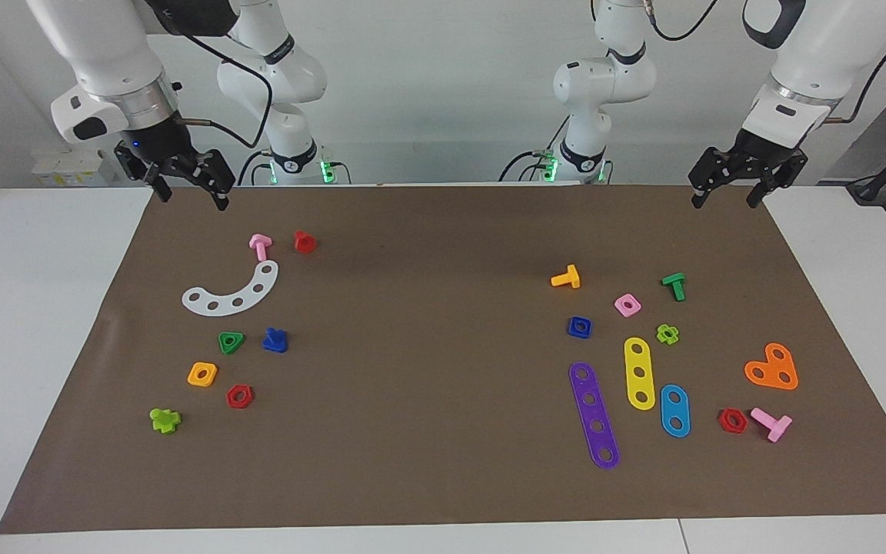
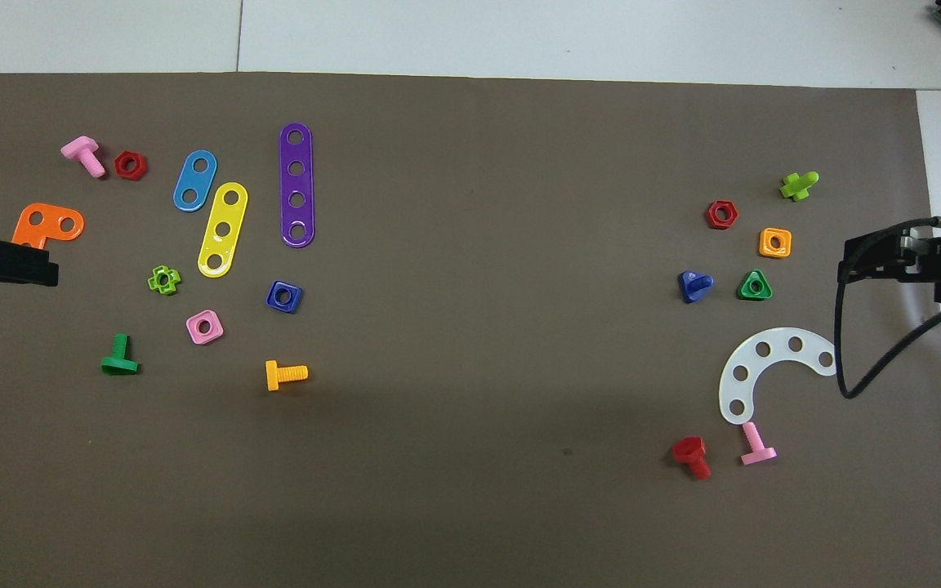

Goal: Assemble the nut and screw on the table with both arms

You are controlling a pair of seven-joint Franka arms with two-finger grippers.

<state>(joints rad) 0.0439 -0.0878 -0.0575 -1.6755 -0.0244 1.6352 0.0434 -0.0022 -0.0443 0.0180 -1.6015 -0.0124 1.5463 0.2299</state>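
Note:
The dark-blue square nut (image 1: 580, 327) lies flat on the brown mat (image 1: 443, 431) toward the left arm's end, beside a pink square nut (image 1: 627, 305); it also shows in the overhead view (image 2: 283, 296). The dark-blue screw (image 1: 275, 340) lies toward the right arm's end beside a green triangular nut (image 1: 231, 342); it also shows in the overhead view (image 2: 693, 285). My left gripper (image 1: 724, 201) is open and empty, raised over the mat's corner by its own base. My right gripper (image 1: 191, 198) is open and empty, raised over the mat's corner by its base.
Near the nut lie purple (image 1: 594, 415), yellow (image 1: 639, 372) and blue (image 1: 674, 410) strips, an orange bolt (image 1: 566, 278) and a green bolt (image 1: 674, 285). Near the screw lie a white curved strip (image 1: 231, 292), an orange nut (image 1: 202, 374) and a red nut (image 1: 240, 395).

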